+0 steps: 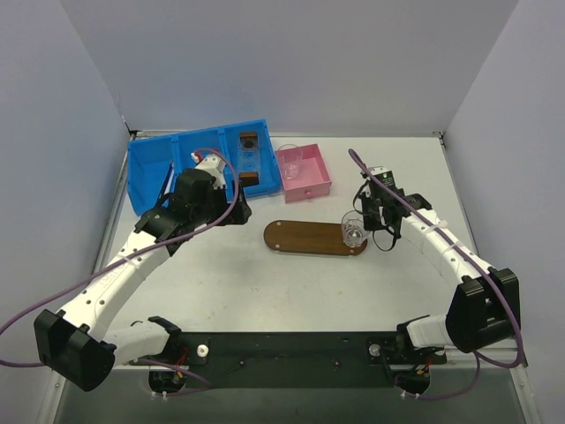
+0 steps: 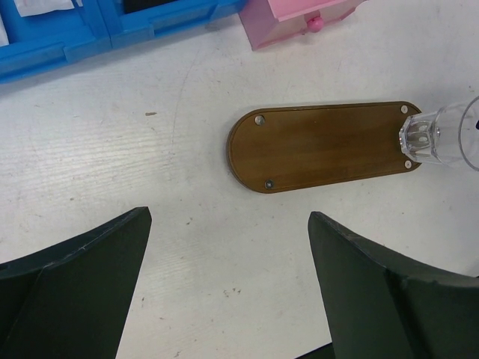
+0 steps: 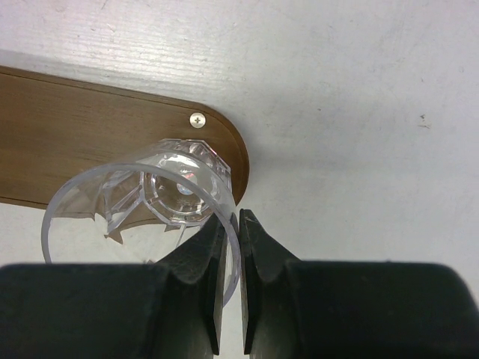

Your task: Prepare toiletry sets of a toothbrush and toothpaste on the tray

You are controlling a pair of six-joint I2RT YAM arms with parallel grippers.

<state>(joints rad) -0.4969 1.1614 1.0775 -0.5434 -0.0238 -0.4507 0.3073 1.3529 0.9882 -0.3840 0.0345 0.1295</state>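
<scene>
Tray (image 1: 305, 238) flat on white table (image 1: 265, 283) at centre of top view, long axis left to right, right end slightly lower in frame and partly hidden under cup; left portion cut off in right wrist view. Left gripper (image 2: 228, 221) spread wide, finger bases cut off by frame bottom. Clear plastic cup (image 3: 179, 187) upright at tray's right end, cut off at right edge of left wrist view. Right gripper (image 3: 232, 224) pinched on cup's wall.
</scene>
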